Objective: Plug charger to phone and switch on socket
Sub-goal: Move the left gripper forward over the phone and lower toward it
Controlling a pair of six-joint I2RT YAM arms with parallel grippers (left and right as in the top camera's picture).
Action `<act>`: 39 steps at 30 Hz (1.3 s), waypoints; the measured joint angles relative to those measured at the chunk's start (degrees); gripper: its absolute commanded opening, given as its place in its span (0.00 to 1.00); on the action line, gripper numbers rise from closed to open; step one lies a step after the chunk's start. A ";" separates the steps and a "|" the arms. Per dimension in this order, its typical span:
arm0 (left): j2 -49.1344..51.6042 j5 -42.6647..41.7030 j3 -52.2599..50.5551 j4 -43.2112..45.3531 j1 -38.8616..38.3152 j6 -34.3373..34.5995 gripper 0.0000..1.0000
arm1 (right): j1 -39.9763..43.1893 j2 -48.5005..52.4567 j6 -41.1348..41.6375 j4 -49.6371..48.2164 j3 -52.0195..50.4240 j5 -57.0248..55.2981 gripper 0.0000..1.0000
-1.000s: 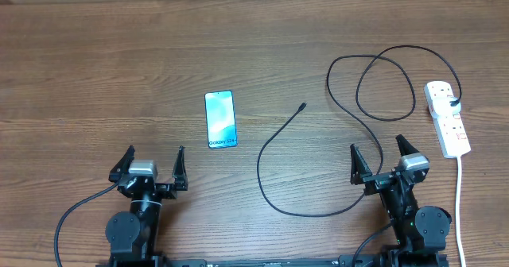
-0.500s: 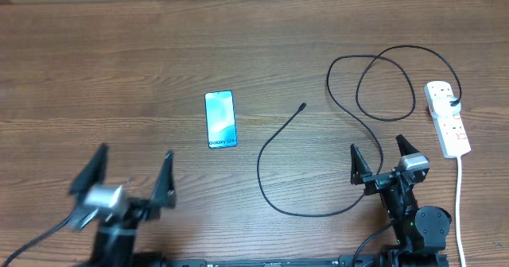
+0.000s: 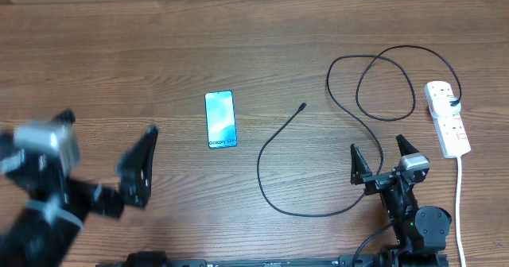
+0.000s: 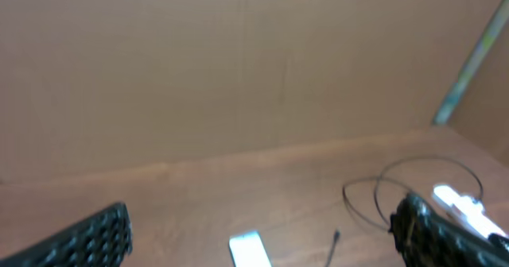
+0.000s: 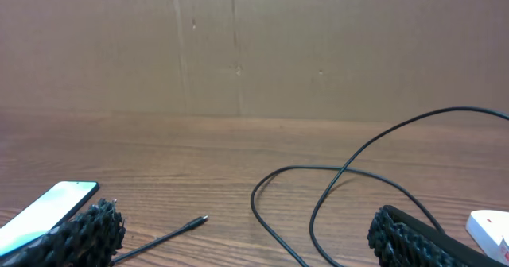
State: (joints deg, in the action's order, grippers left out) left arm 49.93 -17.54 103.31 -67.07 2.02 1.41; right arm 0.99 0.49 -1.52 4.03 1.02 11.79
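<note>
The phone [image 3: 220,119], cyan screen up, lies flat left of centre. The charger [image 3: 303,106] is a thin black cable; its free connector tip lies right of the phone, it loops across the table, and its black plug [image 3: 453,102] sits in the white socket strip [image 3: 447,118] at the right edge. My left gripper [image 3: 110,125] is open, empty, blurred, raised at the left, well away from the phone. My right gripper [image 3: 377,146] is open and empty, low over the cable. The left wrist view shows the phone [image 4: 250,249], the right wrist view the tip [image 5: 199,221].
The strip's white cord [image 3: 460,195] runs down the right edge toward the front. A brown cardboard wall [image 5: 238,44] closes the back of the table. Cable loops [image 3: 386,84] lie between the right gripper and the back.
My left arm has risen and swung to the left, away from its rest pose, and is blurred with motion. The right arm, phone, cable and socket have not moved.
</note>
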 measured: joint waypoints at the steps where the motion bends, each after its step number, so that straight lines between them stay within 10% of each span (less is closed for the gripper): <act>1: 3.52 -0.15 4.20 -3.93 0.00 -0.17 1.00 | 0.00 0.00 0.00 0.04 0.00 0.00 1.00; 8: 28.72 -1.57 28.68 -28.59 0.00 -0.33 1.00 | 0.00 -0.02 0.02 0.02 0.00 0.00 1.00; 19: 50.16 -9.68 30.97 -29.09 -3.17 2.95 0.98 | -0.02 -0.02 0.00 0.02 0.00 -0.02 1.00; 22: 53.66 -10.43 30.99 -29.40 -3.34 3.76 0.24 | 0.00 -0.02 0.02 0.00 0.00 0.00 1.00; 24: 56.19 -10.88 30.99 -29.49 -3.34 4.31 0.04 | 0.00 -0.02 0.00 0.04 0.00 0.00 1.00; 39: 71.63 5.27 21.46 -28.94 -11.58 13.94 0.08 | -0.02 0.00 0.02 0.00 0.00 0.00 1.00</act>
State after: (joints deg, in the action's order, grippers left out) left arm 121.56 -12.27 124.77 -96.01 -9.56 15.35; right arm 0.97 0.49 -1.50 4.03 1.02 11.79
